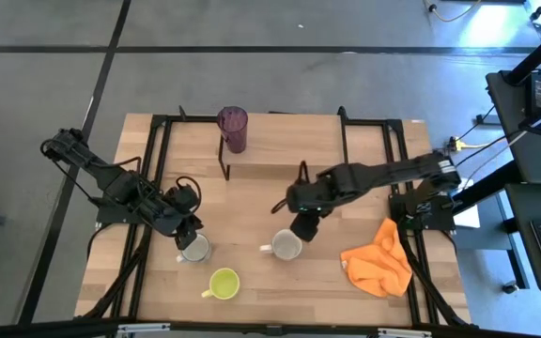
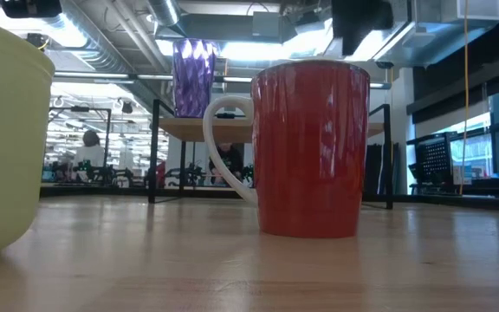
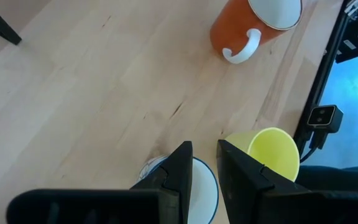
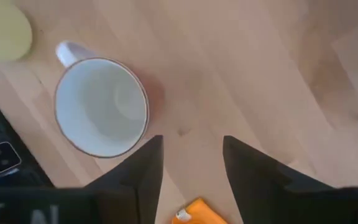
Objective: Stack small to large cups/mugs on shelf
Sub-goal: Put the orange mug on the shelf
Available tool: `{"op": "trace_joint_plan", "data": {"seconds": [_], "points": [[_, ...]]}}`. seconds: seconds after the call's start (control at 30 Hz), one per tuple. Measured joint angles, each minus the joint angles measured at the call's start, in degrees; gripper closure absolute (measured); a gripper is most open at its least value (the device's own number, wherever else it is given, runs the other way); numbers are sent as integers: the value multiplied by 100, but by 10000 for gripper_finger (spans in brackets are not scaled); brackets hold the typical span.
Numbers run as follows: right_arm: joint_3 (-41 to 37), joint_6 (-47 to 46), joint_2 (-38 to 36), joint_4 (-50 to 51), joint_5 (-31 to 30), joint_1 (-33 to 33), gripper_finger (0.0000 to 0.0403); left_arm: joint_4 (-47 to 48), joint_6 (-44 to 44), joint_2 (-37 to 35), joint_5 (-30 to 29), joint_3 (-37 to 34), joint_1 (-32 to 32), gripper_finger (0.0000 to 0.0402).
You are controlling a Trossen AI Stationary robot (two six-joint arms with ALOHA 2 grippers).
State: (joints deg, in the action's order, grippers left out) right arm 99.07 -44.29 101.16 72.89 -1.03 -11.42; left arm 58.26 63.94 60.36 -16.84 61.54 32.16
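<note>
The tall purple tumbler (image 1: 232, 129) stands on its base at the left end of the light-wood shelf (image 1: 280, 141); the low view shows it too (image 2: 193, 78). The small white patterned mug (image 1: 193, 249) stands on the table under my left gripper (image 1: 189, 232). That gripper's fingers are a narrow gap apart over the mug's rim (image 3: 211, 177). The reddish-brown mug (image 1: 286, 246) stands upright beside my right gripper (image 1: 303, 225), which is open and empty. The yellow-green mug (image 1: 224, 283) stands near the table's near edge. My left gripper (image 3: 205, 163) comes slanting down over the white mug. One finger (image 3: 180, 171) lies over the mug's opening and the other (image 3: 238, 171) just outside its rim. I cannot tell whether either touches the mug. The mug stands upright on the table.
An orange cloth (image 1: 378, 258) lies at the table's right, near my right arm. The shelf's thin black legs (image 1: 222, 160) stand just beyond the mugs. The reddish-brown mug's white handle (image 3: 241, 50) points toward the table's left.
</note>
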Motion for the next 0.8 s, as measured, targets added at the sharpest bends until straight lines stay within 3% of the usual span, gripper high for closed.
{"op": "trace_joint_plan", "data": {"seconds": [0.33, 0.8], "points": [[0, 274, 527, -548, 846, 177, 234, 0, -13, 0, -2, 0, 0, 334], [0, 270, 984, -650, 1336, 151, 234, 2, -294, 0, -4, 0, 0, 334]]}}
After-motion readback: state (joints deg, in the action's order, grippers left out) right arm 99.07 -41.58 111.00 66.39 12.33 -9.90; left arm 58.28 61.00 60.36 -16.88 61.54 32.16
